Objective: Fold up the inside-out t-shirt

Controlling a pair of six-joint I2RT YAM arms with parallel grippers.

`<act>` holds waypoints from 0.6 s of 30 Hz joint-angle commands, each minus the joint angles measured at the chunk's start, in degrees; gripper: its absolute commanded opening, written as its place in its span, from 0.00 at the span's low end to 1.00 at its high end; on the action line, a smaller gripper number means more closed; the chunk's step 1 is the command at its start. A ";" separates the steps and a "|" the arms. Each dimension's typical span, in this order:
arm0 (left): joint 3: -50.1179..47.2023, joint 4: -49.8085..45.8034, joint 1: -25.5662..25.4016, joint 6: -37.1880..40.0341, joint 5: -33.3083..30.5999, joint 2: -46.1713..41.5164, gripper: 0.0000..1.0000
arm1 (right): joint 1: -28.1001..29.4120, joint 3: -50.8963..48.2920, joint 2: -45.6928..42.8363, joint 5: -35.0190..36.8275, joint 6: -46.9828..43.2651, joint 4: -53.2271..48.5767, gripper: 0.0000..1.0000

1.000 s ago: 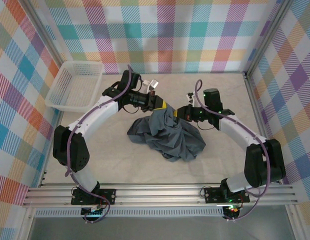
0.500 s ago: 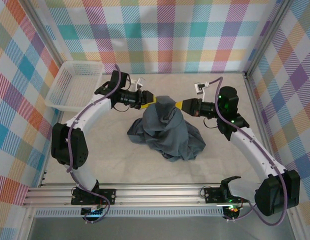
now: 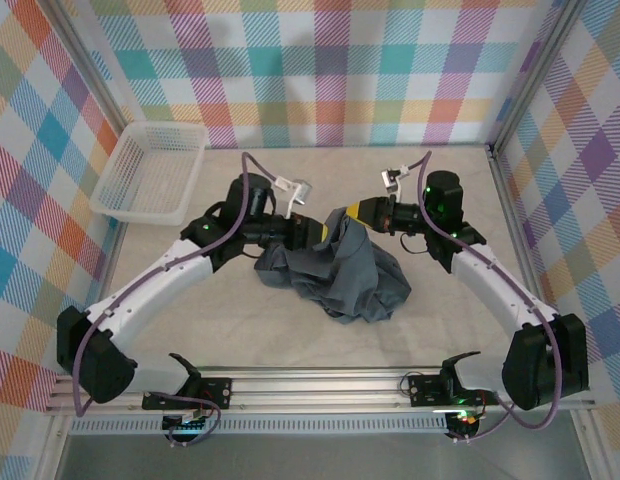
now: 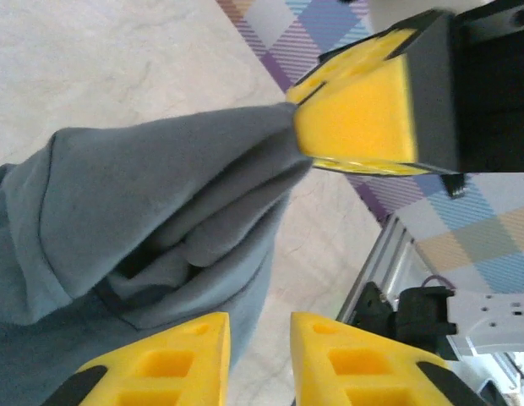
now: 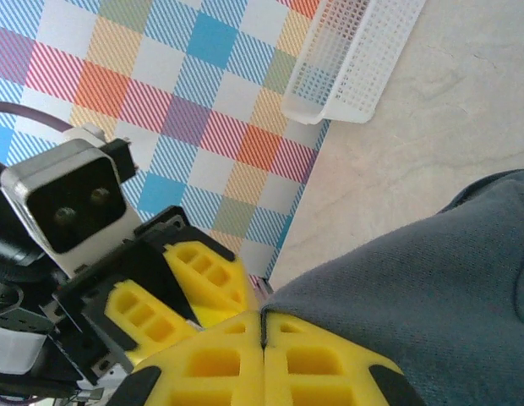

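Shirt (image 3: pixel 355 280) is lying bunched in a loose heap mid-bench (image 3: pixel 240 330), nowhere near flat. One peak of it is being held up off the heap's far side.

Right gripper (image 5: pixel 263 320) is pinching that peak, fingers pressed together on the cloth. The rest is draping down and away beneath it.

Left gripper (image 4: pixel 260 320) is sitting just beside the right gripper, tips facing it across the raised fold. Its fingers are standing a little apart, with the fold's hanging edge lying at the mouth of the gap. Cannot tell whether any cloth is caught there.

Basket (image 3: pixel 150 170) is sitting well off behind the left gripper, by the far left corner, apart from the shirt.

Reading of the step: the left gripper is likely taking a second hold on the raised fold, so the pair can draw the shirt open before folding.

Doing it well:
- The left gripper should be biting a single layer at the edge, not the whole bundle.
- It should be gripping close to the right gripper, then sliding outward along the hem.
- The right pinch should be holding firm and raised, so the cloth hangs free.
- The two grippers are sitting very close, so fingertips could clash.
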 commanded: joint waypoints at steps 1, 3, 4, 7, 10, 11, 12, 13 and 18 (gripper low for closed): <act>1.90 4.72 -0.22 1.38 -1.03 4.77 0.24 | -0.07 2.66 -0.34 -1.97 -0.06 0.00 0.00; 2.67 8.39 -0.59 0.03 1.56 7.27 0.22 | -0.05 2.83 -0.80 -1.55 -0.68 -1.13 0.00; 3.08 9.45 -0.69 -0.44 2.49 8.33 0.22 | -0.12 2.76 -1.04 -1.36 -0.85 -1.34 0.00; 4.60 10.90 -0.95 -0.87 4.15 11.03 0.24 | -0.06 2.41 -1.68 -0.71 -0.65 -1.11 0.00; 5.00 13.15 -1.13 -1.73 6.37 12.37 0.37 | -0.05 2.40 -1.88 -0.92 -0.57 -1.19 0.00; 4.86 13.69 -1.08 -1.77 6.60 12.59 0.41 | -0.05 2.49 -1.85 -1.09 -0.50 -1.15 0.00; 4.83 14.05 -1.12 -1.83 6.74 12.80 0.44 | -0.07 2.49 -1.80 -1.07 -0.52 -1.15 0.00; 4.92 13.84 -1.13 -1.80 6.63 13.01 0.46 | -0.11 2.57 -1.80 -1.12 -0.46 -1.24 0.00; 5.05 12.91 -1.21 -1.42 5.99 13.95 0.62 | 0.02 2.76 -1.64 -1.52 0.22 -0.23 0.00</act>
